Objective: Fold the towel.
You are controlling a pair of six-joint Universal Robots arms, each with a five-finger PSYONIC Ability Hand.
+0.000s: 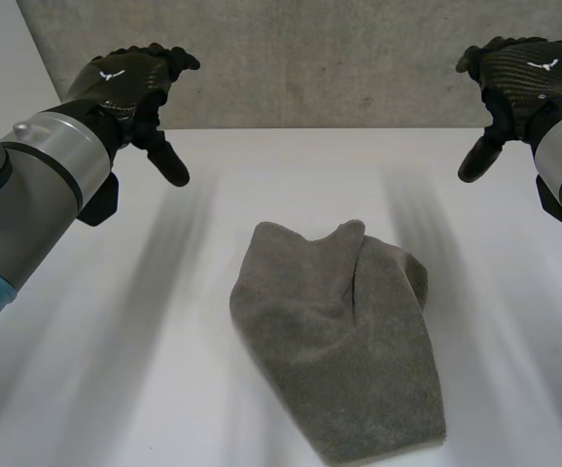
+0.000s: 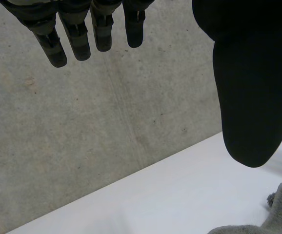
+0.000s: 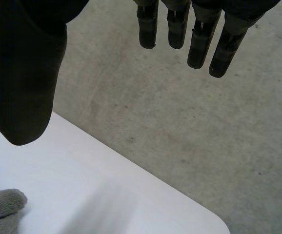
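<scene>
A grey towel (image 1: 344, 336) lies crumpled in a loose heap on the white table (image 1: 145, 389), its narrower end toward the front right. My left hand (image 1: 130, 83) hovers high at the back left, well away from the towel, fingers (image 2: 72, 36) straight and thumb spread, holding nothing. At the back right my right hand (image 1: 524, 73) hangs the same way, fingers (image 3: 199, 41) straight, empty. A bit of the towel (image 2: 277, 214) shows beyond the left thumb, and a towel tip (image 3: 2, 207) lies below the right thumb.
A grey concrete wall (image 1: 330, 58) rises behind the table's far edge. Bare white tabletop surrounds the towel on all sides.
</scene>
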